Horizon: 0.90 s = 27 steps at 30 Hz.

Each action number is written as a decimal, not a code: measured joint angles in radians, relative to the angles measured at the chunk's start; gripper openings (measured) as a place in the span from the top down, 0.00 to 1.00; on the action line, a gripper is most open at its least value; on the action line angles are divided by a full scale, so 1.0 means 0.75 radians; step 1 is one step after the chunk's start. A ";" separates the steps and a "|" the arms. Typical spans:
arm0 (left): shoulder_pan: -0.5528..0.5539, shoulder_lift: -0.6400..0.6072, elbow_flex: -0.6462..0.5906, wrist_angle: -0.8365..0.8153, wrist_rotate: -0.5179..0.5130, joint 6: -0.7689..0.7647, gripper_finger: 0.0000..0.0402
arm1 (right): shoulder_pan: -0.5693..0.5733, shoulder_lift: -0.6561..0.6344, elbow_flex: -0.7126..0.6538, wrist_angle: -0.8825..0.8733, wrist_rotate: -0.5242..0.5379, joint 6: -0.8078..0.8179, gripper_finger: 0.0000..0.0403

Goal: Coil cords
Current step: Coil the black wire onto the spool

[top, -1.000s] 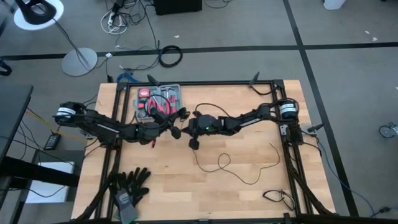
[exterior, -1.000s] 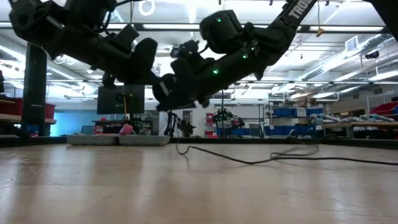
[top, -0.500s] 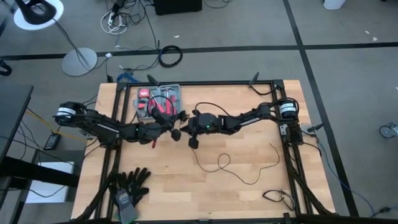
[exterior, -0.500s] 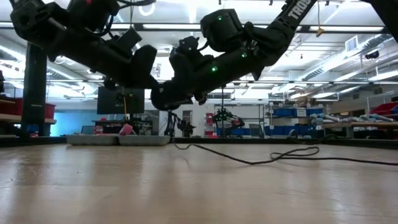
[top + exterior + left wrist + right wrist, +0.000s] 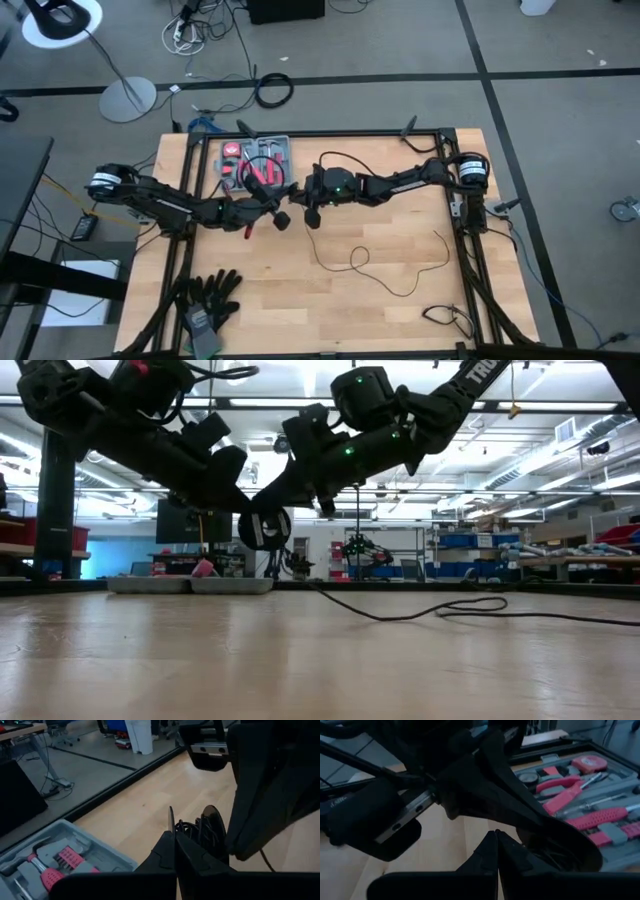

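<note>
Thin black cords (image 5: pixel 385 270) trail in loose loops across my pale wooden desk (image 5: pixel 300 310).

From the slack at about five o'clock of centre, the wire rises to a round black puck (image 5: pixel 265 528) hanging between my two end effectors near the middle. My left end effector (image 5: pixel 281 217) is pinched shut at the puck; my right end effector (image 5: pixel 311 217), just beside it, is also closed. At eleven o'clock sits a grey tool tray (image 5: pixel 280 146) with red-handled tools.
</note>
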 joint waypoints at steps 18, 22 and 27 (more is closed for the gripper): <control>0.000 0.000 0.000 -0.135 0.119 0.000 1.00 | -0.079 -0.022 -0.001 -0.142 -0.154 0.035 0.97; -0.004 0.001 -0.002 -0.184 0.174 -0.017 1.00 | -0.092 -0.027 -0.001 -0.202 -0.133 -0.011 0.93; -0.002 0.001 -0.002 -0.252 0.171 -0.070 1.00 | -0.098 -0.027 -0.001 -0.217 -0.139 -0.010 0.91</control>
